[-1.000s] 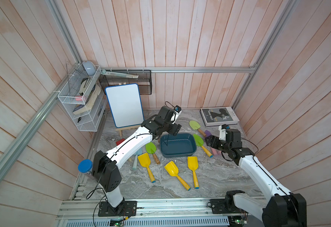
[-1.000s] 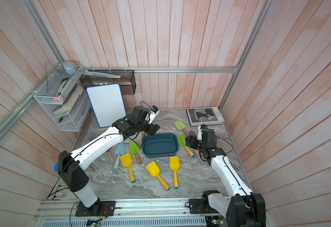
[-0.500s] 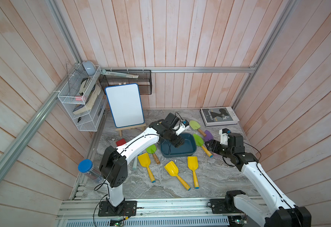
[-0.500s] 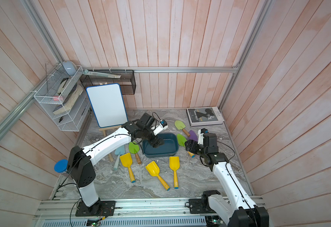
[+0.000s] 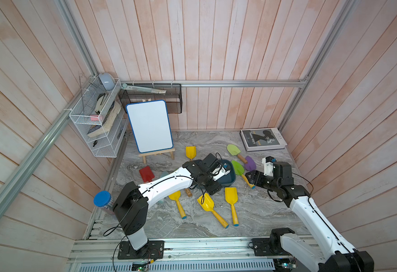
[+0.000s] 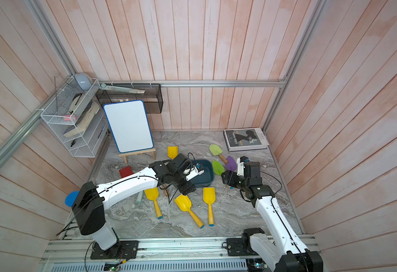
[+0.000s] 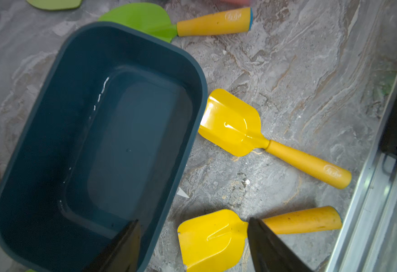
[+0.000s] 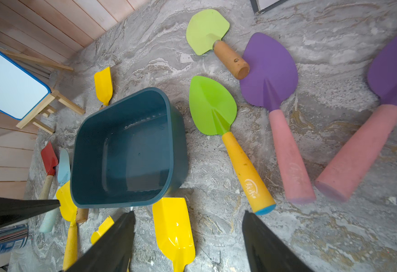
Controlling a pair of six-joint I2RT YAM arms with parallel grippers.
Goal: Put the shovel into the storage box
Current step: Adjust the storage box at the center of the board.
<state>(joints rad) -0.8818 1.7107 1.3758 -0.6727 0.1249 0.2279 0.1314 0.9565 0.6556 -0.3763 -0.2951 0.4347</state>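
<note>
The dark teal storage box (image 5: 231,180) (image 6: 207,176) stands mid-table with nothing in it (image 7: 200,94) (image 8: 169,106). Several toy shovels lie around it. My left gripper (image 5: 214,188) (image 7: 192,221) is open above the box's front rim. One finger is over the box, the other over the neck of a yellow shovel (image 7: 211,240) (image 5: 207,203). A second yellow shovel (image 7: 230,122) touches the rim. My right gripper (image 5: 249,179) (image 8: 188,213) is open and holds nothing. It is beside the handle end of a green shovel (image 8: 212,106) (image 5: 238,168).
Purple shovels with pink handles (image 8: 270,70) and a light green one (image 5: 234,149) lie to the right. A red shovel (image 5: 146,173) and a whiteboard on its easel (image 5: 149,126) are at the left. A book (image 5: 262,139) lies at the back right, a blue-lidded jar (image 5: 102,199) at front left.
My left arm has swung from behind the box, across it, down to its front rim. My right gripper has shifted slightly toward the front. Both stay open.
</note>
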